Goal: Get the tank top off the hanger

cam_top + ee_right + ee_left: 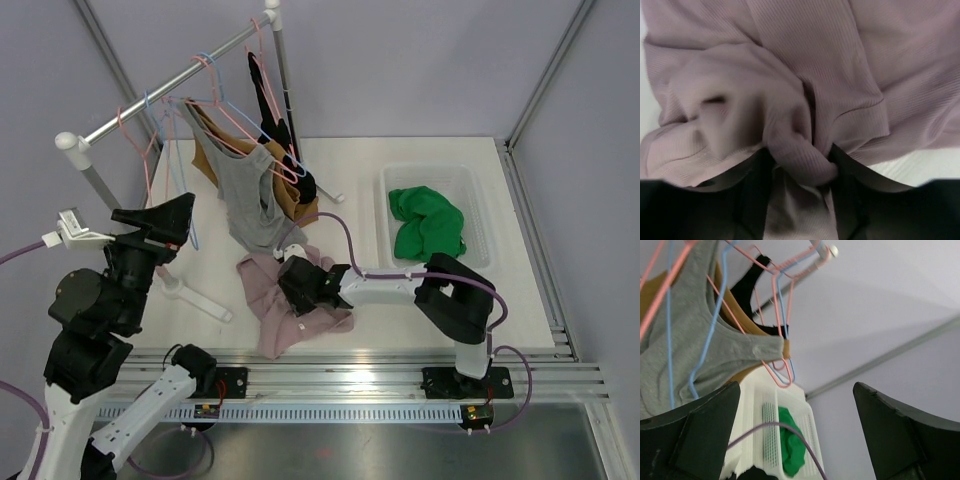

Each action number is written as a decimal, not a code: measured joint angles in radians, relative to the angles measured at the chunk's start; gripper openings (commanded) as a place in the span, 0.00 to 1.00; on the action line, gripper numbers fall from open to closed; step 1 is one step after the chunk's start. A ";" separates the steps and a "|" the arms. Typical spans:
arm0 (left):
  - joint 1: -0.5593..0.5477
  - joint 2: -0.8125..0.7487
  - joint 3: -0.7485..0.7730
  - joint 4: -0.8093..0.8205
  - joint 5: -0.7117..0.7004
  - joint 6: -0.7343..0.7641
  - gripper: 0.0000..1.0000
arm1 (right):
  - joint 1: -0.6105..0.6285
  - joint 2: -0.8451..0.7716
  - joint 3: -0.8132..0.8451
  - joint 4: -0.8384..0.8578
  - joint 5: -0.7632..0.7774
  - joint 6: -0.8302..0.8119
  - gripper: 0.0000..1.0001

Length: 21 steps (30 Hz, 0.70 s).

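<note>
A mauve ribbed tank top (272,312) lies crumpled on the white table, off any hanger. My right gripper (298,285) is low over it and shut on a bunched fold of this top (800,157), with a black finger on each side. A grey tank top (250,195) hangs on a pink hanger (232,130) on the rack; it also shows in the left wrist view (685,340). My left gripper (165,225) is raised beside the rack, left of the grey top, open and empty (796,405).
The rack rail (170,90) also carries a brown top (212,150), a black top (275,125) and bare pink and blue hangers. A white basket (395,180) holding green cloth (427,222) stands at the right. The rack's foot (195,297) lies by my left arm.
</note>
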 measured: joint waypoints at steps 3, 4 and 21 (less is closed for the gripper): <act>0.000 -0.022 0.030 -0.044 0.105 0.040 0.99 | 0.005 0.020 0.002 0.029 0.036 -0.001 0.04; 0.000 -0.032 0.037 -0.059 0.135 0.056 0.99 | 0.006 0.019 -0.002 0.038 0.042 0.000 0.00; 0.000 -0.293 0.107 -0.452 0.159 0.315 0.99 | -0.007 -0.629 0.139 -0.336 0.405 -0.005 0.00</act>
